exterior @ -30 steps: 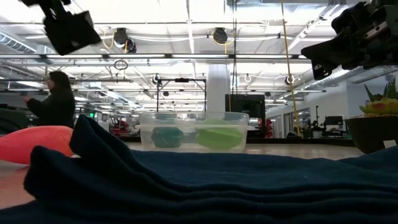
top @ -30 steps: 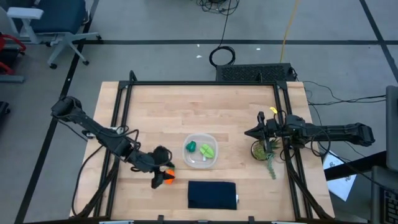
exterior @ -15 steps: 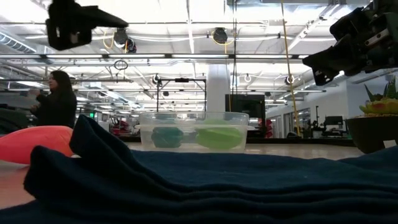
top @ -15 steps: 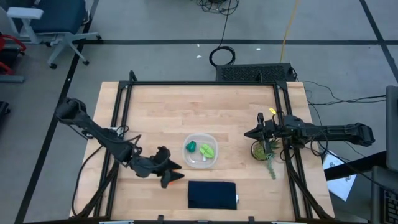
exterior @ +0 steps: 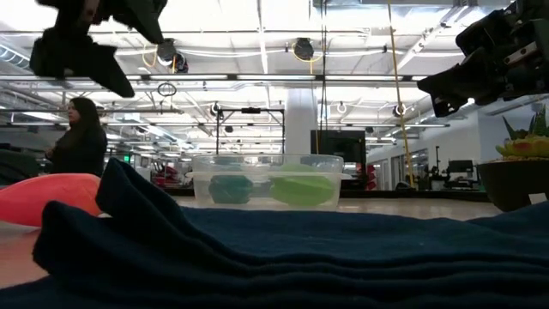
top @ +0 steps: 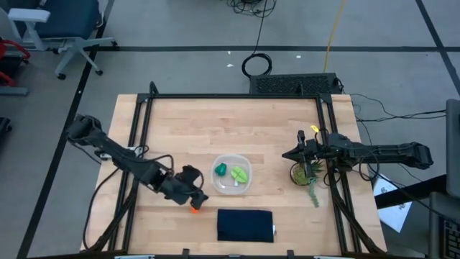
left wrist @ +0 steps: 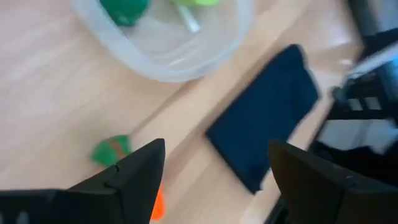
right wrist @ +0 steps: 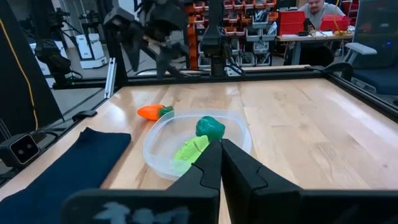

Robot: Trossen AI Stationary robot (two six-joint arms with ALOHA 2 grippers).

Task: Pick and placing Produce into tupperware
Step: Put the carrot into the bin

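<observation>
Left gripper (left wrist: 214, 180) gapes empty above carrot (left wrist: 124, 171).

Tupperware (top: 231, 175) mid-desk (top: 215, 122), everything else ringed round it.

Inside it, the round piece (top: 221, 170) lies at 9 o'clock of the leafy piece (top: 240, 173). The carrot (top: 193, 208) lies on the desk at 8 o'clock of the tupperware, the folded cloth (top: 245, 224) at 6 o'clock, the potted plant (top: 305, 175) at 3 o'clock.
</observation>
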